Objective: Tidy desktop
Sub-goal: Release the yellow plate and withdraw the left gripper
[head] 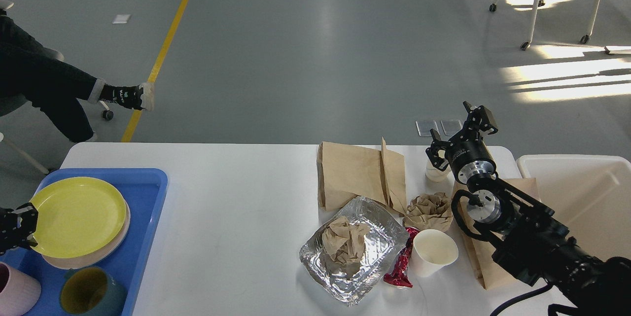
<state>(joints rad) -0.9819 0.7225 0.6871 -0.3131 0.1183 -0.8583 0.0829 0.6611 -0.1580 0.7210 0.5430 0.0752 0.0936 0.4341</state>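
Observation:
The white desktop carries litter on its right half: a flat brown paper bag, a foil tray with crumpled brown paper in it, a crumpled paper ball, a red wrapper, and a white paper cup. My right gripper is open and empty above the table's far edge, just over a small white cup. My left gripper is small and dark at the left edge, against the rim of a yellow plate.
A blue tray at the left holds the stacked plates, a pink cup and a green mug. A cream-white bin stands at the right. Another brown bag lies under my right arm. A seated person's leg is at far left.

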